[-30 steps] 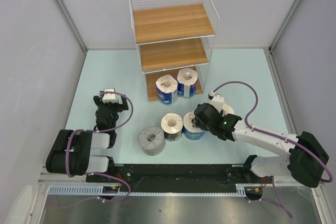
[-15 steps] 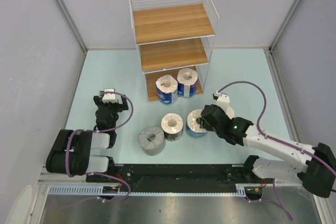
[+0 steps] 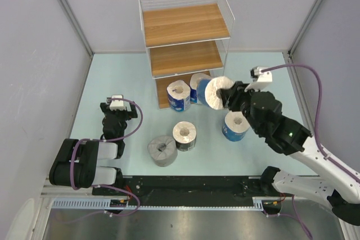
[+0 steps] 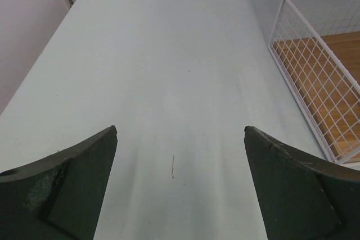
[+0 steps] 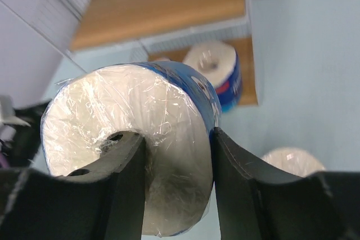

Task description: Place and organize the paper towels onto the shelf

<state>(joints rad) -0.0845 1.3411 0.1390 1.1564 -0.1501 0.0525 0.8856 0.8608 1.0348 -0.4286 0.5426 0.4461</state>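
Observation:
My right gripper point(image 3: 226, 97) is shut on a blue-wrapped paper towel roll point(image 3: 216, 92), held in the air in front of the shelf's point(image 3: 185, 26) right side. In the right wrist view the roll point(image 5: 129, 139) sits between my fingers point(image 5: 177, 155), one finger at its core and one on its outer wall. Two blue rolls point(image 3: 179, 95) point(image 3: 197, 84) stand on the bottom board. A blue roll point(image 3: 233, 126), a dark-wrapped roll point(image 3: 184, 134) and a grey-wrapped roll point(image 3: 162, 150) stand on the table. My left gripper point(image 3: 116, 106) is open and empty at the left.
The shelf's middle board point(image 3: 185, 57) and top board hold nothing. The shelf's wire side point(image 4: 315, 77) shows at the right of the left wrist view, with bare pale table point(image 4: 169, 71) ahead of my left gripper point(image 4: 180, 130). Grey walls enclose the table.
My right gripper has lifted the blue roll off the table and carried it up and back toward the shelf. This uncovered another blue roll on the table. The left arm has not moved.

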